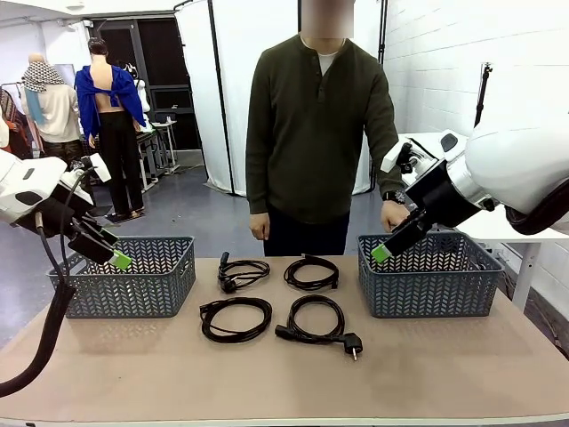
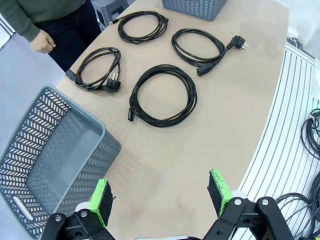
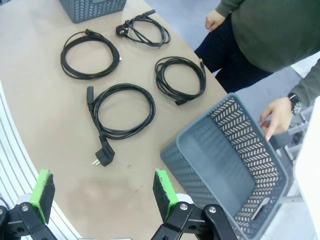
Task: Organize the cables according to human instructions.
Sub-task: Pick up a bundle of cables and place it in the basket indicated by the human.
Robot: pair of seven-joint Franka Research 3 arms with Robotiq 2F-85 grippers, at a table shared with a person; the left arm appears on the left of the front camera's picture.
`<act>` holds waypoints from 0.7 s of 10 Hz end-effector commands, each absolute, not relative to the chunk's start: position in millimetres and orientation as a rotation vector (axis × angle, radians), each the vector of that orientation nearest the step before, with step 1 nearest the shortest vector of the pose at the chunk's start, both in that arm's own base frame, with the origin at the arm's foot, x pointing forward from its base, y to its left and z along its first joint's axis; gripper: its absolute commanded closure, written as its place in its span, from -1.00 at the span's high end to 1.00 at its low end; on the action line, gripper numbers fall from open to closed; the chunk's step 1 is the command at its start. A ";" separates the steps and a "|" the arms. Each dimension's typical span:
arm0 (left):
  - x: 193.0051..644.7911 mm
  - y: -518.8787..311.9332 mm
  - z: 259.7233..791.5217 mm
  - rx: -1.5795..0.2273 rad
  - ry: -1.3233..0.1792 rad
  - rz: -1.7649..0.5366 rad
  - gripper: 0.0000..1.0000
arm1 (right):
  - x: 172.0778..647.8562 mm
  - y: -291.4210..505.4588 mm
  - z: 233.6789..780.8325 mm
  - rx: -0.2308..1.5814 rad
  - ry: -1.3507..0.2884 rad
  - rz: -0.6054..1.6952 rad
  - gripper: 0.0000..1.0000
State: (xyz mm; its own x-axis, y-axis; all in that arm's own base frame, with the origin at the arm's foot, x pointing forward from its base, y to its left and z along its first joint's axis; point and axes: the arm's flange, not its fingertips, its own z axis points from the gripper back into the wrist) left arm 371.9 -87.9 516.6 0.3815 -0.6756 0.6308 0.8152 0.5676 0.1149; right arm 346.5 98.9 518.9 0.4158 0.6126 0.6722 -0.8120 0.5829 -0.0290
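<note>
Four cables [image 1: 236,339] lie in the middle of the tabletop [image 1: 444,374] — two in the back row, two in the front row. The left basket [image 1: 133,289] sits left of them, the right basket [image 1: 431,289] right of them. A person [image 1: 311,133] stands behind the tabletop.

Left basket [image 1: 133,289], right basket [image 1: 431,289], tan table [image 1: 444,374]

We see four thin black power cords [image 2: 112,86], each wound in a flat round coil and lying apart on the tan desk [image 1: 444,374] in two rows: far-left coil [image 1: 229,284], far-right coil [image 1: 311,286], near-left coil [image 1: 233,338], and near-right coil [image 1: 311,337], whose plug trails outward.
</note>
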 end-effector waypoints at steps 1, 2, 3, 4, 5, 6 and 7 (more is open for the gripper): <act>373.2 -85.9 515.5 -0.237 -0.689 -0.966 1.00 | 348.0 99.5 517.5 0.334 -0.694 0.915 1.00; 373.2 -85.9 515.5 -0.237 -0.689 -0.966 1.00 | 348.0 99.5 517.5 0.334 -0.694 0.915 1.00; 373.2 -85.9 515.5 -0.237 -0.689 -0.966 1.00 | 348.0 99.5 517.5 0.334 -0.694 0.915 1.00; 373.2 -85.9 515.5 -0.237 -0.689 -0.966 1.00 | 348.0 99.5 517.5 0.334 -0.694 0.915 1.00; 373.2 -85.9 515.5 -0.237 -0.689 -0.966 1.00 | 348.0 99.5 517.5 0.334 -0.694 0.915 1.00; 373.2 -85.9 515.5 -0.237 -0.689 -0.966 1.00 | 348.0 99.5 517.5 0.334 -0.694 0.915 1.00; 373.2 -85.9 515.5 -0.237 -0.689 -0.966 1.00 | 346.5 98.9 518.9 0.324 -0.694 0.914 1.00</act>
State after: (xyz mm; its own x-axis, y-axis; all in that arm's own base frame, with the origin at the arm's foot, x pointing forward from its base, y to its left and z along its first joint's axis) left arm 371.9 -87.9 516.6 0.3816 -0.6756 0.6308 0.8152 0.5677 0.1150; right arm 346.4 98.9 519.0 0.4156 0.6130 0.6719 -0.8118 0.5832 -0.0298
